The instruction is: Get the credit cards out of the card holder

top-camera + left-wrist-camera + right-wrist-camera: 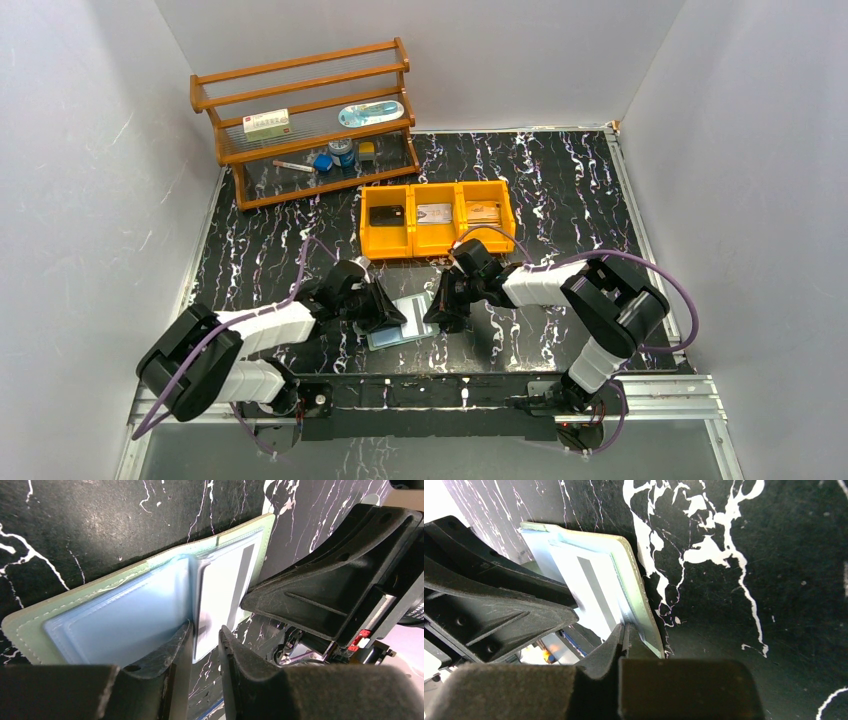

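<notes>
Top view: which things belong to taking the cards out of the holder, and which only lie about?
For the job: card holder; card in it; orange bin with cards.
Lying about: wooden rack; white box and blue oval case on it.

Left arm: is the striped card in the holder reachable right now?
Likely yes: left claw straddles the card, jaws apart; right claw pinches the holder rim, clear of that path.
</notes>
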You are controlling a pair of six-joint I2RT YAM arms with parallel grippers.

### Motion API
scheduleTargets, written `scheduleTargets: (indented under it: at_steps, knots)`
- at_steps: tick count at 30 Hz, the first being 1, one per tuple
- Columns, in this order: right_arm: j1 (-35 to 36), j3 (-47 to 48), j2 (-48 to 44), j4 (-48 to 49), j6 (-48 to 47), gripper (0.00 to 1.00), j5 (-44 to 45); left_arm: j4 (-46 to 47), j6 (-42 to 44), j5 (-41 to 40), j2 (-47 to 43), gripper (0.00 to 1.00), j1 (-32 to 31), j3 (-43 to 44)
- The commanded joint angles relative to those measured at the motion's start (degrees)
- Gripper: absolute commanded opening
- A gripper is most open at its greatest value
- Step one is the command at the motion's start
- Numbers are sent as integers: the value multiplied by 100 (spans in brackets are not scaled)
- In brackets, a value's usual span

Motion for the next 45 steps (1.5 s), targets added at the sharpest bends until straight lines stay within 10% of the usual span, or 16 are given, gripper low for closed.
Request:
scheduleTargets:
  at_steps: [1, 20, 45]
  knots:
    - [38, -18, 249, -304, -107, 0, 291, 405, -83, 293, 72, 22, -6, -108]
    - [43, -35, 332, -254, -90, 0, 238, 1132, -388, 589, -283, 10, -4, -282]
    - [37, 3, 363, -285, -64, 0, 267, -178, -157, 242, -485, 28, -4, 153]
